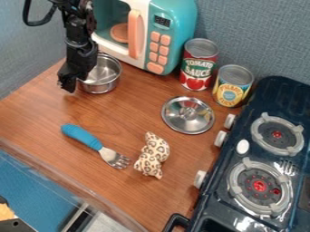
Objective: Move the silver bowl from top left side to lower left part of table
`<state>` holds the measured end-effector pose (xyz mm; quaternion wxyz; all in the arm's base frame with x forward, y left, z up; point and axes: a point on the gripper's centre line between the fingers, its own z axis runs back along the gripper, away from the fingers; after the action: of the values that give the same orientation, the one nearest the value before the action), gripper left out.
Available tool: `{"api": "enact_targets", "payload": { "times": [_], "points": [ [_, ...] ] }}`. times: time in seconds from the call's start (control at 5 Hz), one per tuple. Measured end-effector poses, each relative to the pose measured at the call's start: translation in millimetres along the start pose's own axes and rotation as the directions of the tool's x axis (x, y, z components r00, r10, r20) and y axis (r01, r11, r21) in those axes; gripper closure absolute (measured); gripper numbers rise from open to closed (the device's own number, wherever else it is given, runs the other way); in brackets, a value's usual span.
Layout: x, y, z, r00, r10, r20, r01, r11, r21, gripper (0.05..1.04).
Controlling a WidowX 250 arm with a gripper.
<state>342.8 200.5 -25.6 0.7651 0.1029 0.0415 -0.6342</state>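
Camera view: the gripper [66, 86] hangs tip-down over the left part of the table [115, 113], which has a brown wood-grain top. Whether the jaws are released, clenched or grasping the bowl's rim, I cannot tell. Below them in the picture lies the fork [91, 141], with a thick, rounded blue handle and shiny metal tines, between the bowl and the table's lower edge. Just beside the jaws, on their right, sits the bowl [104, 81], round, smooth silver metal, upright on the wood, partly behind the arm. Beyond it stands the microwave [171, 27], glossy teal and white with peach buttons. Down and right of the jaws lies the toy [153, 156], lumpy and leopard-spotted. Farther right is the lid [187, 115], a shiny metal disc; behind it stand the red can [198, 65] and yellow can [232, 86], both cylinders. Well apart from the jaws, far right, is the dark stove [257, 154] with ringed burners.
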Motion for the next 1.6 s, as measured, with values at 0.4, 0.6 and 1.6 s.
{"api": "enact_targets", "payload": {
  "times": [0.4, 0.6, 1.6],
  "points": [
    [5, -5, -4, 1.000, -0.002, 0.017, 0.002, 1.000, -0.005, 0.930],
    [6, -5, 0, 0.999, 0.007, 0.032, -0.008, 1.000, 0.008, 1.005],
    [-55, -99, 28, 0.988, 0.119, 0.102, -0.117, 0.993, -0.025, 1.016]
  ]
}}
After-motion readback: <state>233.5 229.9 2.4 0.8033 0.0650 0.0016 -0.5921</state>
